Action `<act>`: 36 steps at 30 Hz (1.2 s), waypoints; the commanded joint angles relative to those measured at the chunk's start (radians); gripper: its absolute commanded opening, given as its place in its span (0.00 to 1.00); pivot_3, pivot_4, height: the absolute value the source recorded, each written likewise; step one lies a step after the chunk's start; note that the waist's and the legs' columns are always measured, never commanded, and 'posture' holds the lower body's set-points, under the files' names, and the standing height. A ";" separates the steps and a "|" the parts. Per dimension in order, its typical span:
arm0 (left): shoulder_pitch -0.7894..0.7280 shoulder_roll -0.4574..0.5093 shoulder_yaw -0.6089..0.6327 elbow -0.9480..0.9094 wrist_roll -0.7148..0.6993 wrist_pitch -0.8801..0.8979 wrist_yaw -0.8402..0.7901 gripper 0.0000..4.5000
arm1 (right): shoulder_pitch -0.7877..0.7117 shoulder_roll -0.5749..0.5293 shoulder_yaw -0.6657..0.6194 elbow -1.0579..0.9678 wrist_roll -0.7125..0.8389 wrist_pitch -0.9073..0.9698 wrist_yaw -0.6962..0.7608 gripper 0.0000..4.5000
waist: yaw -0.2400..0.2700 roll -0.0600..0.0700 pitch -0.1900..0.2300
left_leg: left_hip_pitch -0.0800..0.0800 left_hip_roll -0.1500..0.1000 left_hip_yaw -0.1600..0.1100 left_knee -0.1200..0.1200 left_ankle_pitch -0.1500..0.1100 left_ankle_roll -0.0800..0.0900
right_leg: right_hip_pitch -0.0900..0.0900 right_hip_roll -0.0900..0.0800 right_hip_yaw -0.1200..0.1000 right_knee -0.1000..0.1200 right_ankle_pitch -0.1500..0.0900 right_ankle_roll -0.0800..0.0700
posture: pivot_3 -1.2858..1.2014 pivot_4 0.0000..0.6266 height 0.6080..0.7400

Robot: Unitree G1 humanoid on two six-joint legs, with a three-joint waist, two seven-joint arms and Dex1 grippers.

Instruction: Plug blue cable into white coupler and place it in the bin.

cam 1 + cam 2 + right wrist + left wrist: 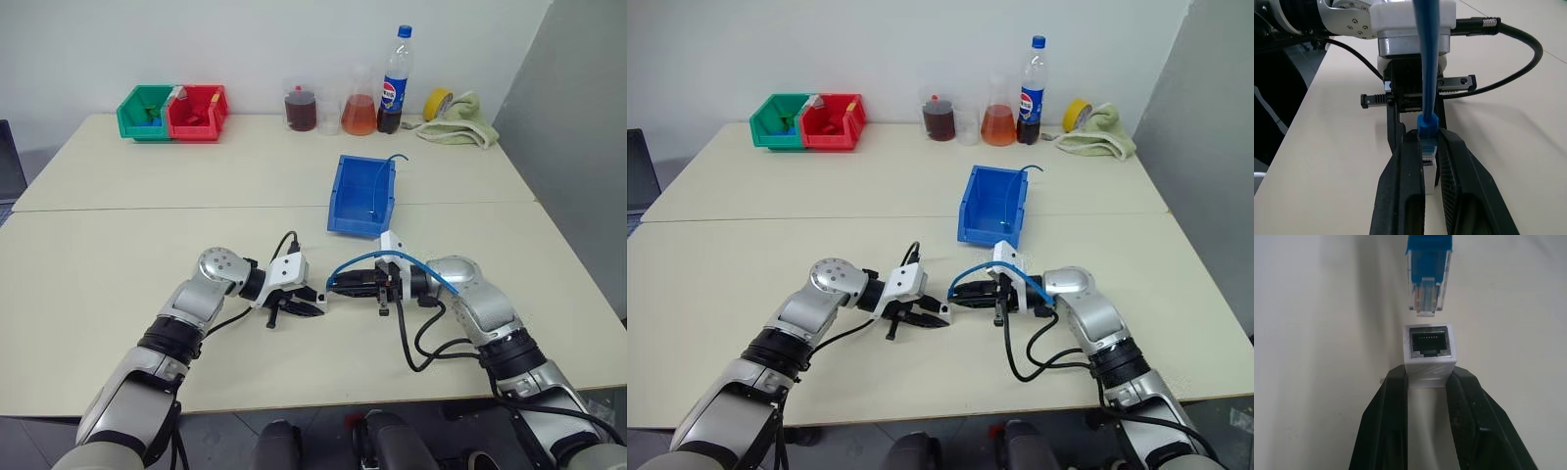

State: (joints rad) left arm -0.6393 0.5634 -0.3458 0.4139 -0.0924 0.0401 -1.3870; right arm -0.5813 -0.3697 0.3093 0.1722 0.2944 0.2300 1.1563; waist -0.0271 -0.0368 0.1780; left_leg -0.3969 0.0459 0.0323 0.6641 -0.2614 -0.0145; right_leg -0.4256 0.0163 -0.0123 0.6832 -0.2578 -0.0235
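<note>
My left gripper is shut on the white coupler, with a dark socket opening showing above the fingers. My right gripper faces it from the right, shut on the blue cable just behind its clear plug. The plug tip hangs a small gap short of the socket, lined up with it and outside it. From the plug the cable arcs back over my right wrist. The blue bin stands on the table beyond both grippers, its open front toward me.
A thin blue cable end sticks out of the bin. Green and red small bins sit far left. Beakers, a soda bottle, yellow tape and a cloth line the back edge.
</note>
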 commanded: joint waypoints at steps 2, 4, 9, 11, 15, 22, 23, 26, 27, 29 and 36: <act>-0.016 0.001 0.017 -0.004 0.001 0.006 -0.003 0.18 | -0.031 0.016 0.004 0.011 -0.019 -0.037 0.021 0.04 | 0.000 0.000 0.000 | 0.000 0.000 0.000 0.000 0.000 0.000 | 0.000 0.000 0.000 0.000 0.000 0.000 | 0.52 0.24 1.00; -0.017 0.002 0.018 -0.005 0.001 0.006 -0.003 0.18 | -0.035 0.020 0.006 0.018 -0.023 -0.041 0.023 0.04 | 0.000 0.000 0.000 | 0.000 0.000 0.000 0.000 0.000 0.000 | 0.000 0.000 0.000 0.000 0.000 0.000 | 0.52 0.24 1.00; -0.017 0.002 0.018 -0.007 0.001 0.008 -0.002 0.18 | -0.041 0.030 0.004 0.025 -0.035 -0.045 0.033 0.04 | 0.000 0.000 0.000 | 0.000 0.000 0.000 0.000 0.000 0.000 | 0.000 0.000 0.000 0.000 0.000 0.000 | 0.52 0.24 1.00; -0.017 0.000 0.017 -0.008 0.002 0.009 -0.001 0.18 | -0.042 0.033 0.003 0.030 -0.037 -0.045 0.037 0.04 | 0.000 0.000 0.000 | 0.000 0.000 0.000 0.000 0.000 0.000 | 0.000 0.000 0.000 0.000 0.000 0.000 | 0.52 0.24 1.00; -0.017 -0.002 0.015 -0.010 0.002 0.010 0.001 0.18 | -0.040 0.033 0.008 0.041 -0.047 -0.054 0.048 0.04 | 0.000 0.000 0.000 | 0.000 0.000 0.000 0.000 0.000 0.000 | 0.000 0.000 0.000 0.000 0.000 0.000 | 0.52 0.24 1.00; -0.020 0.000 0.019 -0.001 0.003 0.008 0.002 0.18 | -0.042 0.037 0.018 0.055 -0.067 -0.071 0.057 0.04 | 0.000 0.000 0.000 | 0.001 0.000 0.000 0.000 0.000 0.000 | 0.000 0.000 0.000 0.001 0.000 0.000 | 0.52 0.24 1.00; -0.021 0.000 0.020 0.001 0.004 0.008 0.003 0.18 | -0.041 0.038 0.022 0.060 -0.074 -0.079 0.058 0.04 | 0.000 0.000 0.000 | 0.001 0.000 0.000 0.000 0.000 0.000 | 0.000 0.000 0.000 0.001 0.000 0.000 | 0.52 0.24 1.00; -0.020 0.001 0.020 -0.002 0.003 0.011 0.004 0.18 | -0.037 0.040 0.029 0.072 -0.091 -0.097 0.057 0.04 | 0.000 0.000 0.000 | 0.001 0.000 0.000 0.000 0.000 0.000 | 0.000 0.000 0.000 0.001 0.000 0.000 | 0.52 0.24 1.00; -0.020 0.001 0.020 -0.003 0.002 0.012 0.004 0.18 | -0.036 0.040 0.031 0.077 -0.096 -0.104 0.058 0.04 | 0.000 0.000 0.000 | 0.001 0.000 0.000 0.000 0.000 0.000 | 0.000 0.000 0.000 0.001 0.000 0.000 | 0.52 0.24 1.00; -0.019 0.001 0.021 -0.004 0.002 0.012 0.003 0.18 | -0.040 0.043 0.031 0.088 -0.097 -0.105 0.056 0.04 | 0.000 0.000 0.000 | 0.001 0.000 0.000 0.000 0.000 0.000 | 0.000 0.000 0.000 0.001 0.000 0.000 | 0.52 0.24 1.00; -0.015 0.003 0.021 -0.010 0.001 0.016 0.002 0.18 | -0.055 0.038 0.043 0.109 -0.118 -0.117 0.066 0.04 | 0.000 0.000 0.000 | 0.002 0.000 0.000 0.001 0.000 0.000 | 0.001 0.000 0.001 0.002 0.000 0.000 | 0.52 0.24 1.00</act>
State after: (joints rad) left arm -0.6412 0.5634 -0.3457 0.4138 -0.0915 0.0579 -1.3856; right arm -0.6203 -0.3304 0.3378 0.2765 0.1975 0.1171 1.2061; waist -0.0272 -0.0368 0.1780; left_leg -0.3948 0.0459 0.0328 0.6648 -0.2613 -0.0146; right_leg -0.4249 0.0162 -0.0116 0.6860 -0.2576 -0.0239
